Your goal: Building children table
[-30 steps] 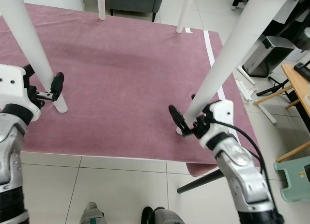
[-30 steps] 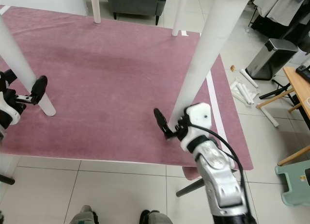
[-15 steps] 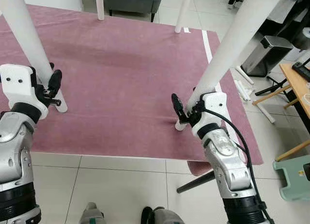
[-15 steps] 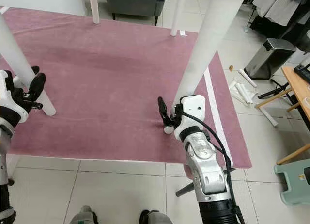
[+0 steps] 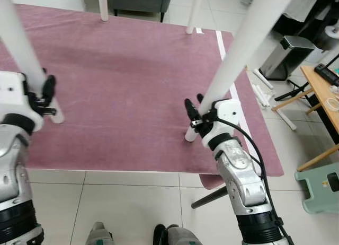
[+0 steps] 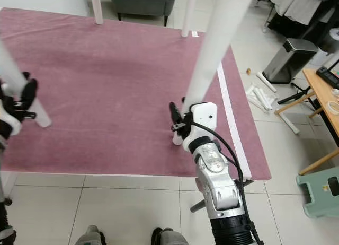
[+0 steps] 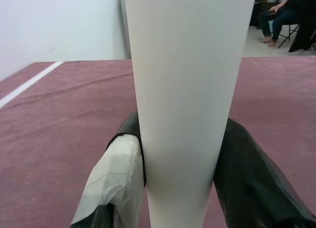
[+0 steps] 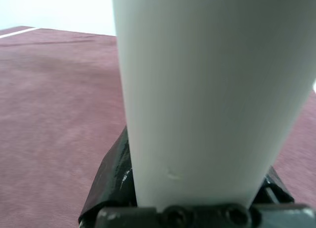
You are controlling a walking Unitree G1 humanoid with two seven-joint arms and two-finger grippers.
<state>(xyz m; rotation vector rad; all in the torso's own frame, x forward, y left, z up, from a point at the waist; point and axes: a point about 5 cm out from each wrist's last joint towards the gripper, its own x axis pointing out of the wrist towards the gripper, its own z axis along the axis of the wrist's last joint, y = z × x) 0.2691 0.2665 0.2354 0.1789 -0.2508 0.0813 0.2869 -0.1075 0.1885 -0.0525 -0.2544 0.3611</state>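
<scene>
Table stands on rug (image 5: 127,70). Left gripper (image 5: 46,96) clamps left leg (image 5: 24,49); right gripper (image 5: 195,115) clamps right leg (image 5: 233,64). Advice: grip low, move both together, level.

The tall white tapered table legs (image 5: 233,64) run off the top edge, so the tabletop they join is out of frame. The right hand (image 6: 180,123) has its far finger hidden behind its leg, and the seated person (image 7: 281,16) is cut off at the edge.

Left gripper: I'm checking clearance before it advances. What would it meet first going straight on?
The left gripper already has the white table leg between its fingers, so it would press into that leg first; beyond lies the maroon rug.
</scene>
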